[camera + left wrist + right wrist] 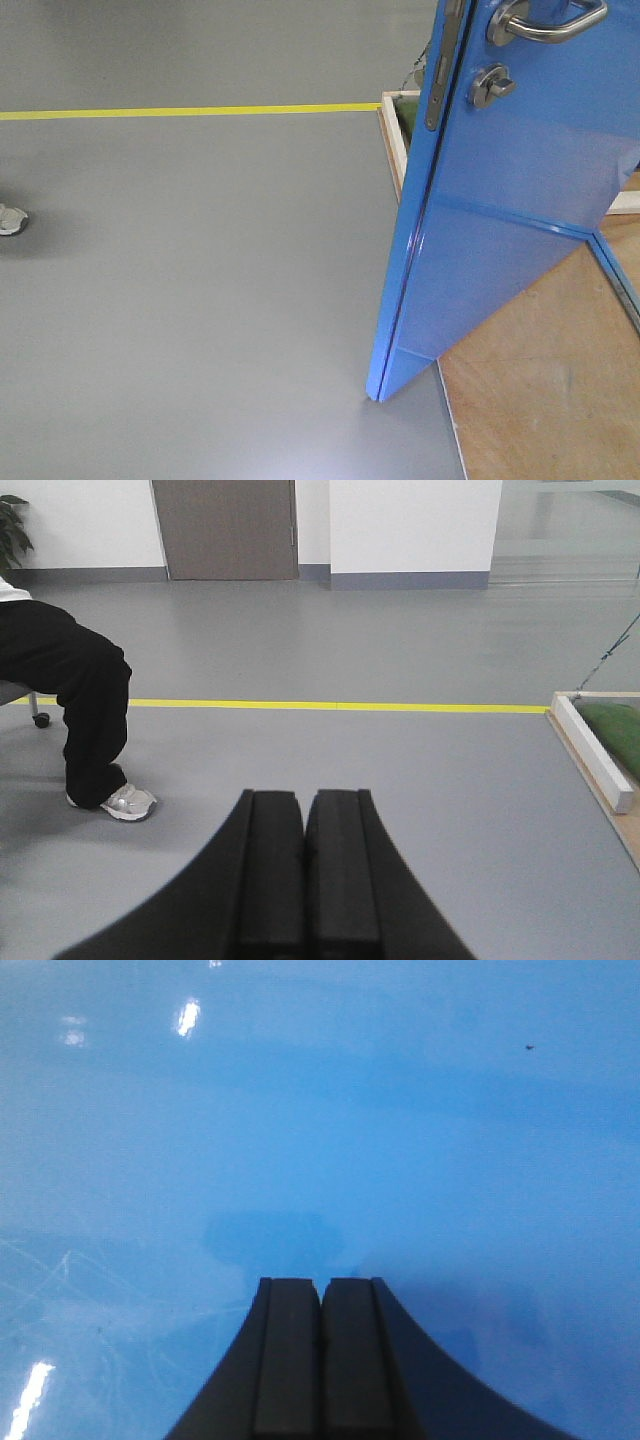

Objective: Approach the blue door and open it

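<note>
Grey floor fills most of what I get back, crossed by a yellow line. Starting at the tools, my right gripper has its pads pressed together with nothing between them. Its camera shows only glossy blue, so it is nose-on to the door; whether the tips touch the panel I can't tell from so close. My left gripper is likewise closed and empty, pointing away over the floor toward a seated person. From the front camera the door stands ajar, its free edge swung out over the grey floor, off the plywood base and past the white frame. The handle and lock sit at the top of the view. I judge the approach done and the opening partway. Next I'd want a steady right-arm push on the panel, following its arc, with the base kept out of the edge's path.
</note>
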Motion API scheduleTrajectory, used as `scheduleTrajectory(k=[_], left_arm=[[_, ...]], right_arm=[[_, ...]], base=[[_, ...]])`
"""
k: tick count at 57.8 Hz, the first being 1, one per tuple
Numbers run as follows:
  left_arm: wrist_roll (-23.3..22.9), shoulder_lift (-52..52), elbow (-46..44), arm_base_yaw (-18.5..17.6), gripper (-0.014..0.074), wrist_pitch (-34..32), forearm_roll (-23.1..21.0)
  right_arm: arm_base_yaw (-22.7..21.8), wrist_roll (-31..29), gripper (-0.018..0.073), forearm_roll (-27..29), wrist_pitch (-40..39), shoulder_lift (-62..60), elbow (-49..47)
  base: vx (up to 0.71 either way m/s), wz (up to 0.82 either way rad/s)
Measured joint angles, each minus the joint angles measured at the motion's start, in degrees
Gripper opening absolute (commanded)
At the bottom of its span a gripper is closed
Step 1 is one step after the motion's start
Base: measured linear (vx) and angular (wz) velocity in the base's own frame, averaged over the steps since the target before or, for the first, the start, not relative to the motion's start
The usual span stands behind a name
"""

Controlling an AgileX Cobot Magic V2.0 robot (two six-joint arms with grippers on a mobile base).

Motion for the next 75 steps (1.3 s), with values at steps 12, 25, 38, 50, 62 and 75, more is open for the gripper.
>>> scheduleTrajectory(k=[12,25,38,50,62,75], left_arm=[[0.0,0.0,0.0,0.0,0.0073,0.0,0.0],[0.0,0.0,0.0,0.0,0.0073,0.0,0.0],[0.0,0.0,0.0,0.0,0.0073,0.0,0.0],[0.0,0.0,0.0,0.0,0.0073,0.0,0.0],[0.0,0.0,0.0,0.0,0.0073,0.0,0.0],[0.0,0.0,0.0,0.0,0.0073,0.0,0.0]], right_arm=[[0.0,0.0,0.0011,0.0,0.0,0.0,0.0],[0.0,-0.1,0.0011,-0.3,-0.1,-0.1,0.0],[-0.1,-0.1,0.0011,-0.3,-0.9,-0.3,-0.1],[-0.6,-0.1,0.0011,-0.4,-1.7,-0.3,0.0],[-0.6,-0.1,0.0011,-0.4,-3.6,-0.2,0.0],[-0.6,-0.1,0.0011,0.0,-4.0,-0.2,0.0]], base=[[0.00,0.00],[0.01,0.05],[0.02,0.05],[0.05,0.12],[0.08,0.18],[0.12,0.19]])
